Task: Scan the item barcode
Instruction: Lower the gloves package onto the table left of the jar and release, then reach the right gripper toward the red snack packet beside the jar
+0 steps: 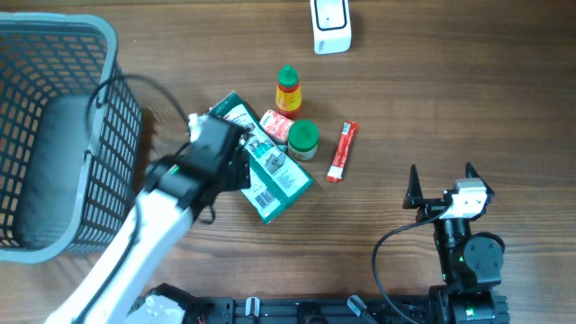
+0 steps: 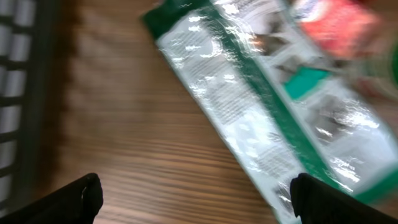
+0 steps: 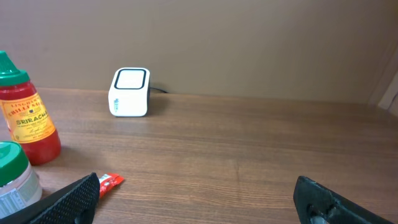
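Currently, the green packet (image 1: 281, 183) is seen lying diagonally on the surface (image 1: 423, 99), apparently just beneath the wide-open, empty left jaws, while the equally open right jaws are parked well apart.

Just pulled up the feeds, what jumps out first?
The left pincer hangs open over a green-and-white packet mid-table, near a sriracha bottle. A big grey mesh basket fills the left side; the white scanner sits at the far edge.
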Tool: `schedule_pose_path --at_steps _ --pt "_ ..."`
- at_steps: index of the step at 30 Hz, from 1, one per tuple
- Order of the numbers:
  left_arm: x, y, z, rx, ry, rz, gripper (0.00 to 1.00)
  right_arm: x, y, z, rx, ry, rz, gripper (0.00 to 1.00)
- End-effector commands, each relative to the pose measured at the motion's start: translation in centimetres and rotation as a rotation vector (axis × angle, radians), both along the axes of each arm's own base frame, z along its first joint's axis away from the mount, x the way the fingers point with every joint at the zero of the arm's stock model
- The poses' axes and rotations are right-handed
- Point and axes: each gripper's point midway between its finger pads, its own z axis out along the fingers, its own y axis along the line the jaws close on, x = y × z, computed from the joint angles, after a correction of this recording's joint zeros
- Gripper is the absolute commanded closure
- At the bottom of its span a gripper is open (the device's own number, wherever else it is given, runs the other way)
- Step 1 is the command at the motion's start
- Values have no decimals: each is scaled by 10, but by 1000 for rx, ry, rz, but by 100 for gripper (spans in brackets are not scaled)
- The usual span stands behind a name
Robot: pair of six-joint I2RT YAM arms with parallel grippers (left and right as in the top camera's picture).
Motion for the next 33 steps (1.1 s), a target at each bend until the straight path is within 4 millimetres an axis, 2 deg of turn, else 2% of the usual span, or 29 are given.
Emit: schedule_pose_path --at_steps 1,4,10,29,33 --pt "-23 -34 27 -228 -75 -281 0 0 2 1 -4 -2 12 0" --pt "-33 -23 37 -200 -113 -279 0 0 2 1 -4 -2 12 0" --pt "-35 -22 43 -206 -136 -282 0 0 2 1 -4 -2 12 0" --pt "-26 -26 19 -185 -42 -274 0 0 2 1 0 -3 12 1" --pt "-26 -26 15 -181 -27 -273 0 -1 15 0 125 9 85 1"
